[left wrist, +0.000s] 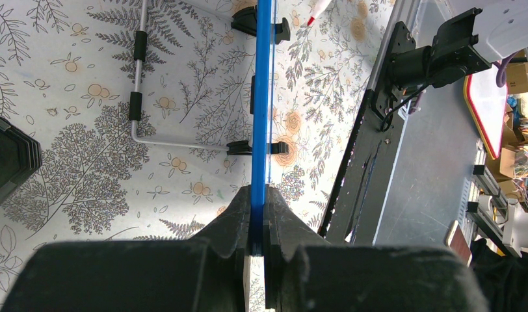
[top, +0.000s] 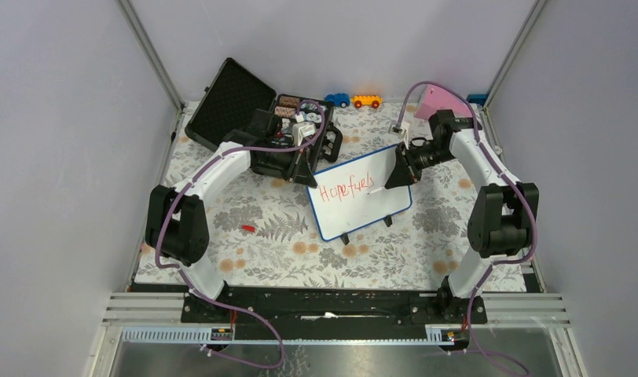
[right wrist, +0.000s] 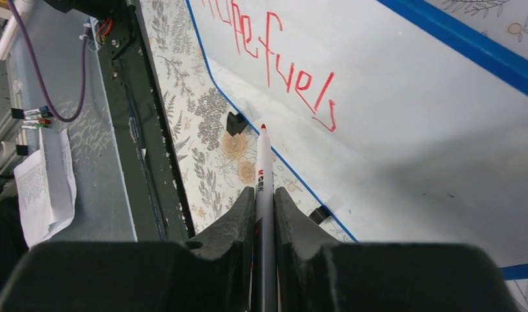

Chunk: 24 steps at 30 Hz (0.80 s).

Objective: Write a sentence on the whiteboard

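Note:
The whiteboard [top: 364, 212], white with a thin blue frame, stands tilted on its black feet at mid-table. Red letters of the sentence [top: 346, 189] read "Hope fuels" in one line. My left gripper [top: 304, 171] is shut on the board's upper left edge; in the left wrist view the blue frame [left wrist: 262, 97] runs edge-on between the closed left gripper [left wrist: 260, 214]. My right gripper [right wrist: 264, 198] is shut on a white marker [right wrist: 264, 166] with a red tip. The tip hovers just below the final "s" of the sentence [right wrist: 294, 68]; whether it touches the whiteboard [right wrist: 411, 130] I cannot tell.
An open black case [top: 241, 110] with small items stands at the back left, right behind the left gripper. A blue toy car [top: 337, 100], an orange one [top: 366, 100] and a pink sheet [top: 435, 102] lie along the back edge. A red cap [top: 247, 228] lies front left.

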Available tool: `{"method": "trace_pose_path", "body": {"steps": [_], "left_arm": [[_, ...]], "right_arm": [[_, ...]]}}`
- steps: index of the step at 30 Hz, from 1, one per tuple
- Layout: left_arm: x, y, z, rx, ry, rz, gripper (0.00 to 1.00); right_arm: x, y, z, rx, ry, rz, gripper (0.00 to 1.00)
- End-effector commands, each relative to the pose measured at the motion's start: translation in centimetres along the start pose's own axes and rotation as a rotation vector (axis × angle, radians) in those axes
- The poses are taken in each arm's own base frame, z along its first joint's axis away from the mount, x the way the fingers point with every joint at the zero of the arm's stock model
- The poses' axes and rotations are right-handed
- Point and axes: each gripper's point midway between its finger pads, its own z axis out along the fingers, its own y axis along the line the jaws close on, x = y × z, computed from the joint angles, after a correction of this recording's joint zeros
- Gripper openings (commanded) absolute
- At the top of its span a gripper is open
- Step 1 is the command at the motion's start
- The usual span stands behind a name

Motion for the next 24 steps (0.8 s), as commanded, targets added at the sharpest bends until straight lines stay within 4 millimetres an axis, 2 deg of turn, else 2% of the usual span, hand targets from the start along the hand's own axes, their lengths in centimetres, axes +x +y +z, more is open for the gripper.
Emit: {"method": "trace_pose_path", "body": {"steps": [1, 5, 15, 24], "left_arm": [[-0.2, -0.1, 0.1, -0.012, 0.001, 0.056, 0.00], [-0.1, -0.1, 0.2, -0.012, 0.003, 0.052, 0.00], [-0.2, 0.0, 0.3, -0.011, 0.004, 0.051, 0.00], [-0.1, 0.0, 0.3, -0.010, 0.006, 0.048, 0.00]], "right_arm": [[-0.3, 2.2, -0.1, -0.041, -0.052, -0.009, 0.00], [0.1, 1.8, 1.3, 0.009, -0.066, -0.022, 0.00], [2.6, 3.1, 4.8, 0.036, -0.011, -0.085, 0.00], [2.8, 3.0, 6.6, 0.046, 0.003, -0.120, 0.00]]}}
